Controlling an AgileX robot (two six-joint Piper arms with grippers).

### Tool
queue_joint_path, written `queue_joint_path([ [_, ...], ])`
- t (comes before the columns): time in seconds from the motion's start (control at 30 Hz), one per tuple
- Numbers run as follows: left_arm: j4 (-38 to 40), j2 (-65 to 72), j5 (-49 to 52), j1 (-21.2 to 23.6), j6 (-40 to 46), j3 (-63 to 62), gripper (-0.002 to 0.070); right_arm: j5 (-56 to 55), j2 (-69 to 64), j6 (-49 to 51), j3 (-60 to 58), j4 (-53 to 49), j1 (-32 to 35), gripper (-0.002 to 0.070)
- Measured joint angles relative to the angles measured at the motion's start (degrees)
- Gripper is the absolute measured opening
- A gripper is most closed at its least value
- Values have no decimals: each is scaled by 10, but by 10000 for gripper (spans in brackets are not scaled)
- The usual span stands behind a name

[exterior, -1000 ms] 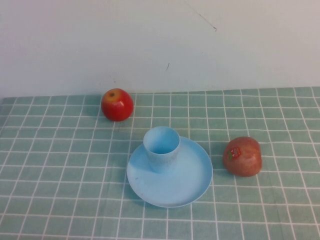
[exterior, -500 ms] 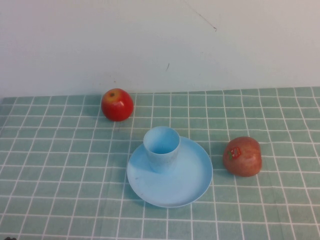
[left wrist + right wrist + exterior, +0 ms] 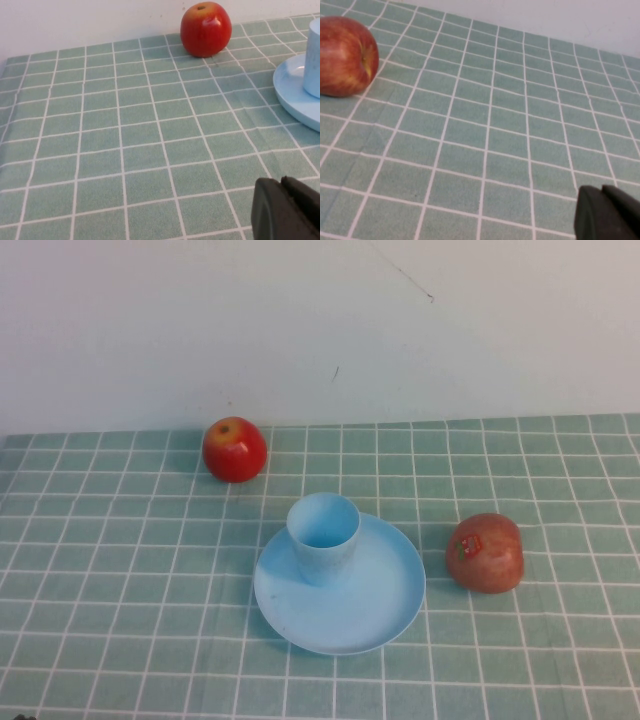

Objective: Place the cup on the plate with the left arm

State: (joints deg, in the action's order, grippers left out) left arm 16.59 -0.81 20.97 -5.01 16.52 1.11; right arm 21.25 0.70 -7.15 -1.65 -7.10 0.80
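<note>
The cup stands upright on the plate, with its open top facing up. It sits on the plate's back left part, at about 10 o'clock from the plate's middle, touching the plate. The plate lies flat on the surface, which wears a green cloth with white lines in squares. A bright red apple with a bit of yellow on top sits at about 11 o'clock from the cup, well apart from it and near the white wall. A darker red apple with a small sticker sits at about 3 o'clock from the plate, just beside its rim but not touching. In the left wrist view, the left gripper shows only as a black tip well above the cloth, and it holds nothing. It is closed. That same view shows the bright red apple far off, and the plate's edge with the cup's side. In the right wrist view, the right gripper is also just a black tip well above the cloth, with nothing in it, and it is closed too. The darker apple lies well apart from it. In the high view neither gripper can be seen.
</note>
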Motion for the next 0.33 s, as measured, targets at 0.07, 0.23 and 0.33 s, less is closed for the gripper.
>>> queue_joint_path([
  [0.07, 0, 0, 0, 0, 0, 0, -1, 0, 0, 0, 0, 0, 0, -2],
  [0.23, 0, 0, 0, 0, 1, 0, -1, 0, 0, 0, 0, 0, 0, -2],
  [0.33, 0, 0, 0, 0, 3, 0, -1, 0, 0, 0, 0, 0, 0, -2],
])
